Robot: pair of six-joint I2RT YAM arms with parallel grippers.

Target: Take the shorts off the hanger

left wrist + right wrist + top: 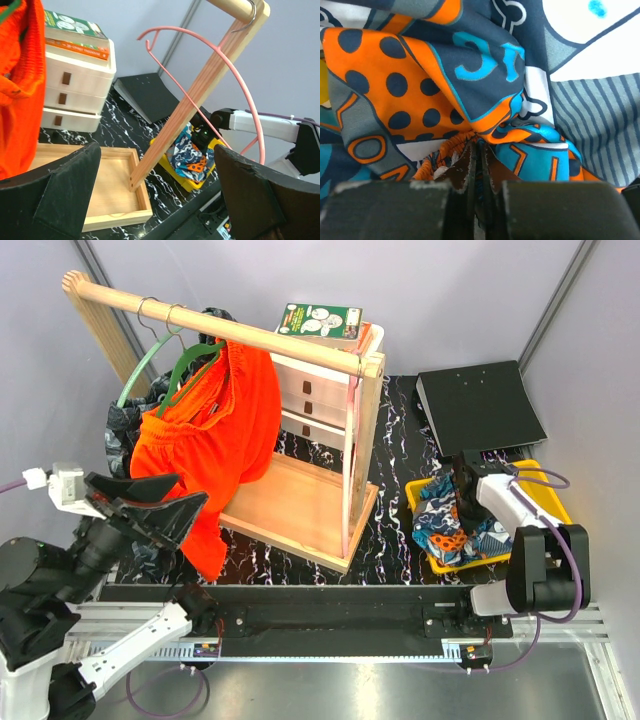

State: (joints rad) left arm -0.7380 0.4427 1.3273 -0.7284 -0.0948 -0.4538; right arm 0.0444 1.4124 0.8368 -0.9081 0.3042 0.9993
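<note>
The plain orange shorts (215, 440) hang on a green hanger (190, 360) from the wooden rod (230, 330); they also show at the left edge of the left wrist view (20, 90). The dark navy-grey shorts (122, 425) hang behind them on a pale green hanger. The patterned blue, orange and white shorts (445, 525) lie in a yellow bin (545, 495). My right gripper (465, 490) is down in the bin, shut on a fold of them (445, 75). My left gripper (165, 502) is open and empty, beside the orange shorts' lower left edge.
An empty pink hanger (240, 75) hangs at the rod's right end by the post. The rack's wooden base tray (300, 505) sits below. A white drawer unit (315, 400) with books on top stands behind; a black binder (480, 405) lies at the back right.
</note>
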